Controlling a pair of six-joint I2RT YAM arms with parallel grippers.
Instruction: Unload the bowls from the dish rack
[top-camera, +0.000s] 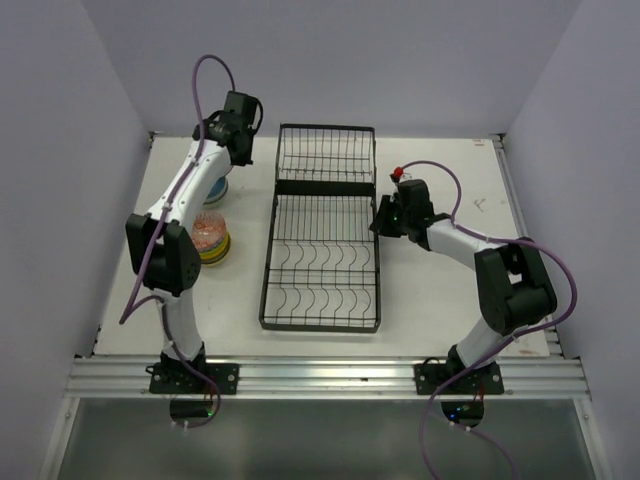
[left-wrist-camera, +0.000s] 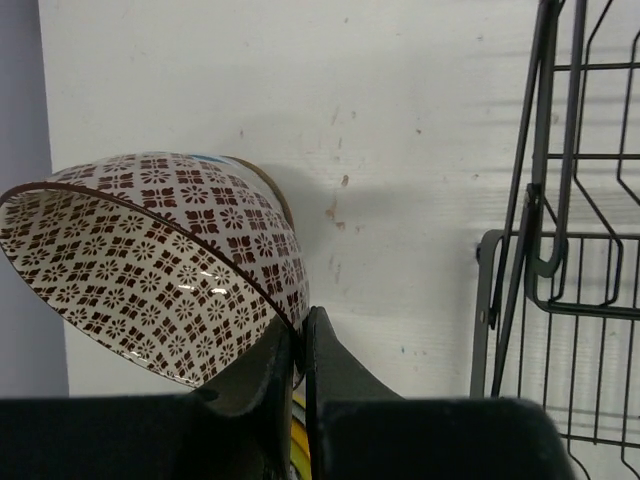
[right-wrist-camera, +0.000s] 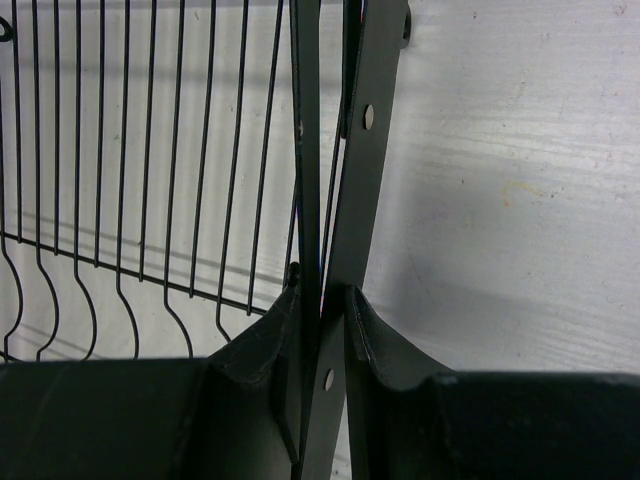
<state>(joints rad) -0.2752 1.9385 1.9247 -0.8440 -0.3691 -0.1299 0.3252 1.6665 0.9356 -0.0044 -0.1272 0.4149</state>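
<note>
- Two grippers engaged: the left gripper (left-wrist-camera: 302, 330) has its fingers closed on the rim of a brown-patterned bowl (left-wrist-camera: 150, 270). The right gripper (right-wrist-camera: 325, 300) has its fingers clamped on the right side rail of the dish rack (top-camera: 325, 187).
- One held bowl: pinched at the rim only and tipped on its side, over the far left part of the table (top-camera: 450, 190). It is left of the rack and apart from it. The shadow beneath suggests it hangs clear of the surface.
- Rack: middle of the table, no bowls showing in either section from above, so this is probably the last one out.
- Bowls set down: a stack (top-camera: 212, 240), orange-toned over yellow-green, near the left edge. A blue-and-white bowl (top-camera: 216, 190) sits just beyond it, partly under the left arm (top-camera: 185, 185).
- Step in hand, by judgement: placing the held bowl.
  - Roll the wrist until the base is level.
  - Lower onto bare table or squarely onto a stack.
  - Release only once the base is seated.
  - A rim pinch lets the bowl swing, so go slowly and stay off the rack wires.
</note>
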